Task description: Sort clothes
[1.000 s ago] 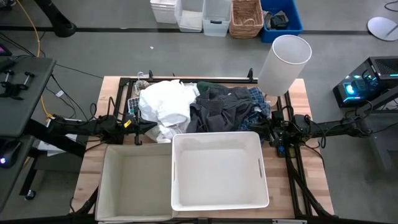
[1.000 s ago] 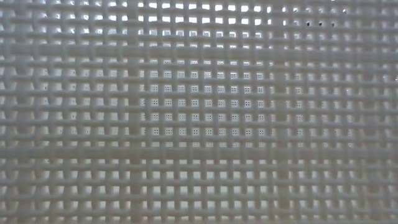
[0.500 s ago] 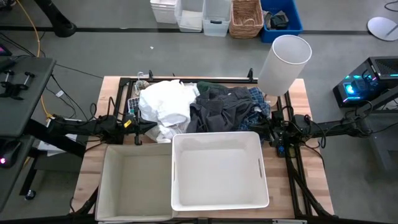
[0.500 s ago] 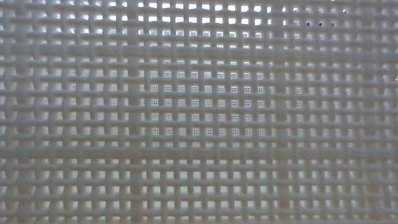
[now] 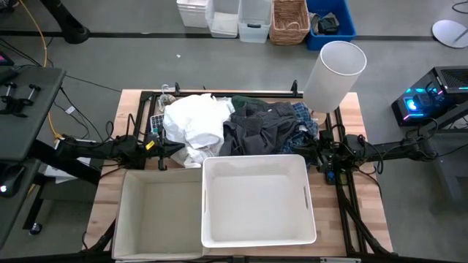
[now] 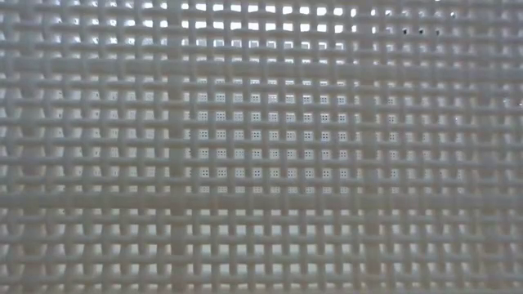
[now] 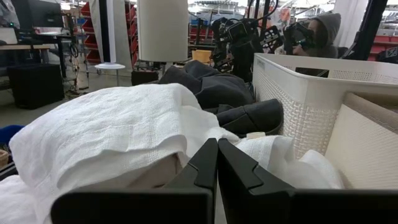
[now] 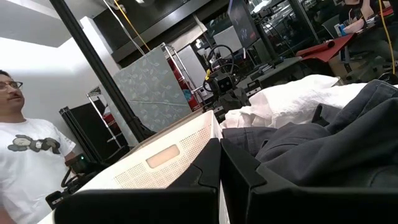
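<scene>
The clothes lie heaped on the far half of the table: white ones (image 5: 194, 124) on the left, a dark grey one (image 5: 263, 130) in the middle, and a blue-white plaid shirt (image 5: 303, 115) at the pile's right end. My left gripper (image 5: 178, 150) rests level and shut at the left foot of the pile, with white cloth (image 7: 118, 124) just beyond its tips (image 7: 217, 146). My right gripper (image 5: 308, 148) is shut at the pile's right side, beside dark grey cloth (image 8: 336, 137), tipped slightly up (image 8: 220, 146). Whether either gripper touches cloth I cannot tell.
A white plastic bin (image 5: 256, 219) and a beige bin (image 5: 146, 234) stand side by side along the near edge. The white bin's mesh wall (image 6: 261, 147) fills the low view. A white cylinder (image 5: 335, 73) stands at the far right corner. People (image 8: 25, 149) are beyond the table.
</scene>
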